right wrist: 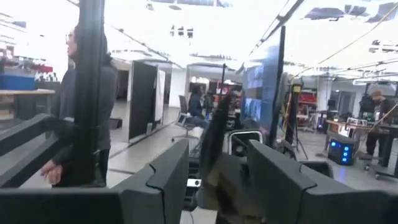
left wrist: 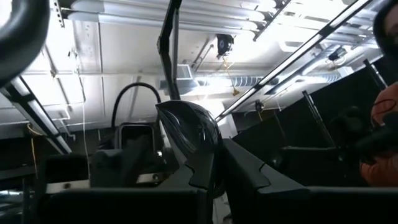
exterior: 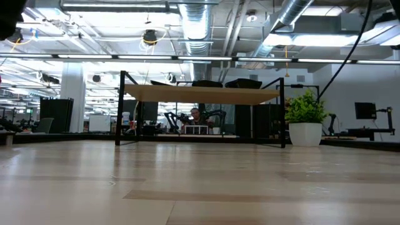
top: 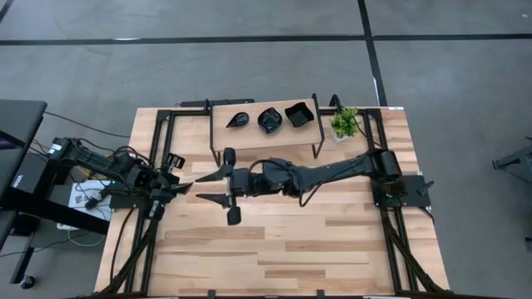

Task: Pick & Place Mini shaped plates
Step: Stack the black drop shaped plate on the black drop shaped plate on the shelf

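Two tools meet mid-surface: my L tool (top: 184,186) clenches a mini plate (left wrist: 189,134); R tool (top: 209,187) spread around it.

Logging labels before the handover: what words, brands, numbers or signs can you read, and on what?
None can be read.
Mini shaped plates: plain glossy black, unmarked.
White plant pot: unmarked.
Equipment left of the table: faint white marking, too small to read.
Lit screens in the room: blurred.

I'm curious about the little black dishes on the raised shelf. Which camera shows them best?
The high view: looking straight down, it shows all three mini shaped plates side by side on the shelf, a leaf shape, a round one and a square one. The low view sees only their dark edges above the shelf board. The wrist views do not show them.
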Controlling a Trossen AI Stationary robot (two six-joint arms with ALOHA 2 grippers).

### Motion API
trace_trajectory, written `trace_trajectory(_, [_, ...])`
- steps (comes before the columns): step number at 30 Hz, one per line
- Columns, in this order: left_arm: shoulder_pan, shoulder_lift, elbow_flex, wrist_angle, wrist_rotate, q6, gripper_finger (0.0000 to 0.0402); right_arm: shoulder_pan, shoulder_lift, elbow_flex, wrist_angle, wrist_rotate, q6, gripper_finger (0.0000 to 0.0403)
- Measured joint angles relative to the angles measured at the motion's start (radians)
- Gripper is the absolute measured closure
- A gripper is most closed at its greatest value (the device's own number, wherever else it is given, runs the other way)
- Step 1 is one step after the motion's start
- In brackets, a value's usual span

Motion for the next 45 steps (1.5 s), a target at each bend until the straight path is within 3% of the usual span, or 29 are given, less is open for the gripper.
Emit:
trace_trajectory(15, [0.0,0.011,0.0,0.011,-0.014,-0.061,0.0376,-0.02,0.008,0.006,0.016,-0.026,-0.003,0.0281])
trace_trajectory(25, [0.0,0.095,0.0,0.123,-0.04,-0.109,0.0376,-0.024,0.008,0.007,0.016,-0.027,-0.003,0.0284])
trace_trajectory(40, [0.0,0.104,0.0,0.129,-0.044,-0.109,0.0376,-0.024,0.008,0.007,0.015,-0.027,0.0,0.0286])
trace_trajectory(45, [0.0,0.104,0.0,0.13,-0.044,-0.109,0.0376,-0.024,0.008,0.007,0.015,-0.027,0.0,0.0304])
